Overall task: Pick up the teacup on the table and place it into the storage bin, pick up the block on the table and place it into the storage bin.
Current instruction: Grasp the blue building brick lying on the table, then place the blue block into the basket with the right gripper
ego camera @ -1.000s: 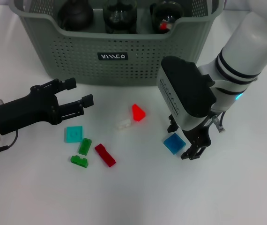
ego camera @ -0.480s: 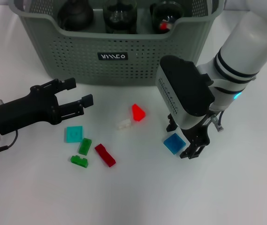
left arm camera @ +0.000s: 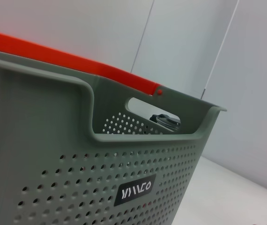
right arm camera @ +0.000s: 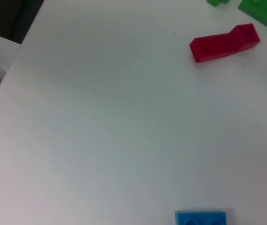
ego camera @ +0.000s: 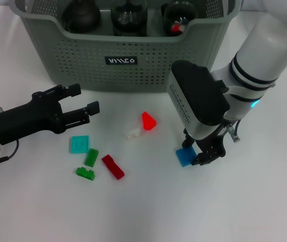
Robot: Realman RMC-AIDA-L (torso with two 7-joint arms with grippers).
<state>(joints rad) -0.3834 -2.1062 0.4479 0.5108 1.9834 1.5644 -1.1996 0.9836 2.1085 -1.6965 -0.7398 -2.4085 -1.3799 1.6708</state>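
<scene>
The grey-green storage bin stands at the back of the table, with its black label facing me. It fills the left wrist view. Three dark vessels stand inside it; no teacup shows on the table. A blue block lies on the table and shows at the edge of the right wrist view. My right gripper is down right over it and hides part of it. My left gripper is open and empty, hovering left of the bin's front.
Loose blocks lie on the white table: a red wedge, a white piece, a teal square, two green bricks and a red brick, which also shows in the right wrist view.
My right gripper has begun to close over the blue block, now covering part of it. The left arm and the other blocks have not moved.
</scene>
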